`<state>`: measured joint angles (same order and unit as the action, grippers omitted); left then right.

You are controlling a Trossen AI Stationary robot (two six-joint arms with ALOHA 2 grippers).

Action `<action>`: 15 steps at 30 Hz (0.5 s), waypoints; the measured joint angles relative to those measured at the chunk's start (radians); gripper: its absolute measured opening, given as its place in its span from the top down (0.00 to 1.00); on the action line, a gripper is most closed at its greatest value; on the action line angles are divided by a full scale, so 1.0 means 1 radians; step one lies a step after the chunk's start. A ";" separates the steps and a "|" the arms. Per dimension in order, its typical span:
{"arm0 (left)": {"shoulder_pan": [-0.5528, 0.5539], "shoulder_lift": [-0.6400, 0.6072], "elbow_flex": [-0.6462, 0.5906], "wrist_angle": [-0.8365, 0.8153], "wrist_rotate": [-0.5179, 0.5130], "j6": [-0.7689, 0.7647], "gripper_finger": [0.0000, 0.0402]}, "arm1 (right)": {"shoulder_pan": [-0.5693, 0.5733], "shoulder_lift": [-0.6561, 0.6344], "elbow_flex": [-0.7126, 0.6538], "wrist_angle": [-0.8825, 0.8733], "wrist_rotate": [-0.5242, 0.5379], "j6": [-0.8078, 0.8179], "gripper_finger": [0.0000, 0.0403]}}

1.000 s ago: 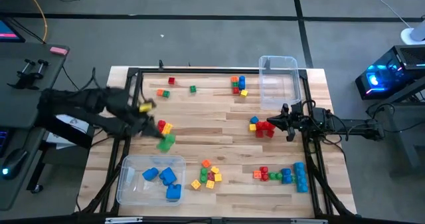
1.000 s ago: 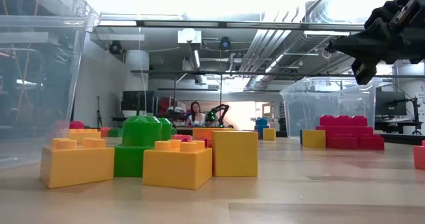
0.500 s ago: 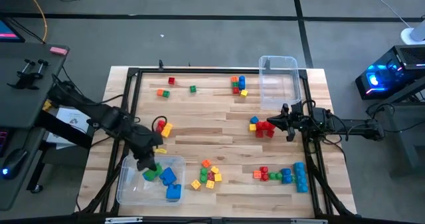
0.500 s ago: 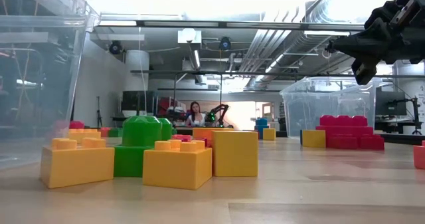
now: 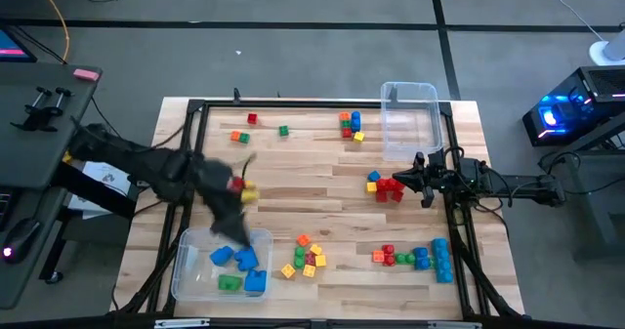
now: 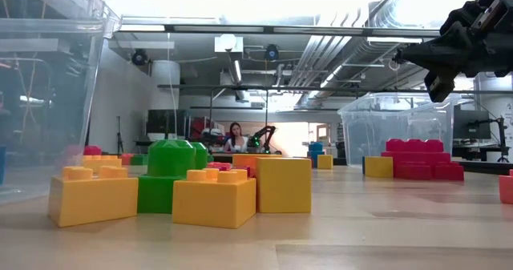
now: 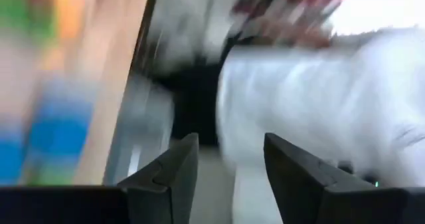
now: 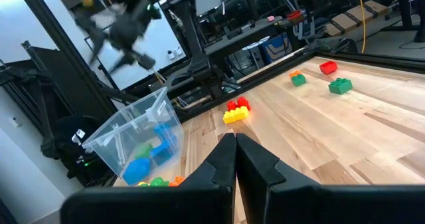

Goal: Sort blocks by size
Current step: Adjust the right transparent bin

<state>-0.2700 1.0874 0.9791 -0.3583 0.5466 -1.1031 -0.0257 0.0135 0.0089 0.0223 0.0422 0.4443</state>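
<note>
From above, the left gripper (image 5: 229, 233) is seen over the clear bin (image 5: 186, 270) at the table's (image 5: 322, 187) front-left corner, jaws parted and empty. A green block (image 5: 229, 283) lies inside with blue blocks (image 5: 246, 262). The right gripper (image 8: 234, 159), closed and empty, is shown by its wrist view.

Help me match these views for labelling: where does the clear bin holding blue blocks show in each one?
High view: the clear bin sits at the table's front left corner.
Low view: its clear wall fills the left side, close to the camera.
Left wrist view: too blurred to tell.
Right wrist view: the bin stands at the table's far edge.
Shared landmark: the red and yellow block pair, near the bin in the high and right wrist views.
</note>
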 joint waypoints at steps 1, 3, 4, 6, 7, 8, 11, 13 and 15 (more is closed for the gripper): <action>0.048 0.002 0.000 0.069 -0.023 0.040 0.60 | 0.000 0.000 0.000 0.000 0.000 0.000 0.99; 0.155 0.018 0.001 0.198 -0.058 0.157 0.60 | 0.000 0.000 0.000 0.000 0.000 0.000 0.99; 0.214 0.029 0.002 0.241 -0.065 0.224 0.60 | 0.000 0.000 0.000 0.000 0.000 0.000 0.99; 0.333 0.063 0.021 0.269 -0.101 0.353 0.60 | 0.000 0.000 0.000 0.000 0.000 0.000 0.99; 0.388 0.085 0.040 0.269 -0.131 0.422 0.60 | 0.000 0.000 0.000 0.000 0.000 0.000 0.99; 0.440 0.110 0.062 0.274 -0.166 0.490 0.60 | 0.000 0.000 0.000 0.000 0.000 0.000 0.99; 0.561 0.173 0.141 0.326 -0.267 0.616 0.60 | 0.000 0.000 0.000 0.001 0.001 0.000 0.99; 0.618 0.198 0.189 0.364 -0.290 0.658 0.60 | 0.000 0.001 0.000 0.033 0.035 0.026 0.99; 0.656 0.207 0.228 0.375 -0.291 0.700 0.60 | 0.000 0.001 0.000 0.160 0.134 0.156 0.99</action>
<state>0.3863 1.2946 1.2068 0.0162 0.2554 -0.4032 -0.0257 0.0143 0.0090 0.1822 0.1759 0.5998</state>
